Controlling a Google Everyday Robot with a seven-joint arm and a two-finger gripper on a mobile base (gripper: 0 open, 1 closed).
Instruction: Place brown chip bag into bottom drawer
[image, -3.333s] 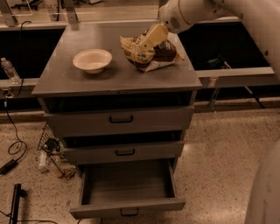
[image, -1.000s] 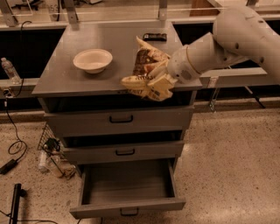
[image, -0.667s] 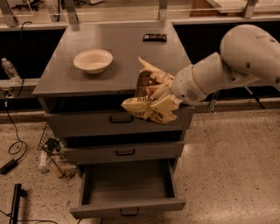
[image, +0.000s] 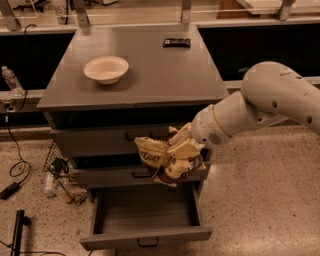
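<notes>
My gripper (image: 179, 152) is shut on the brown chip bag (image: 159, 159), a wrinkly dark brown and cream bag. It holds the bag in the air in front of the two upper drawers, above the right part of the bottom drawer (image: 145, 212). The bottom drawer is pulled open and its inside looks bare. My white arm reaches in from the right.
A white bowl (image: 106, 68) and a small flat black bar (image: 176, 43) sit on the grey cabinet top (image: 160, 80). The two upper drawers (image: 100, 142) are closed. Cables and a bottle (image: 55, 182) lie on the floor at the left.
My gripper has carried the bag off the cabinet top, forward over its front edge and down, to in front of the drawers above the open bottom drawer.
</notes>
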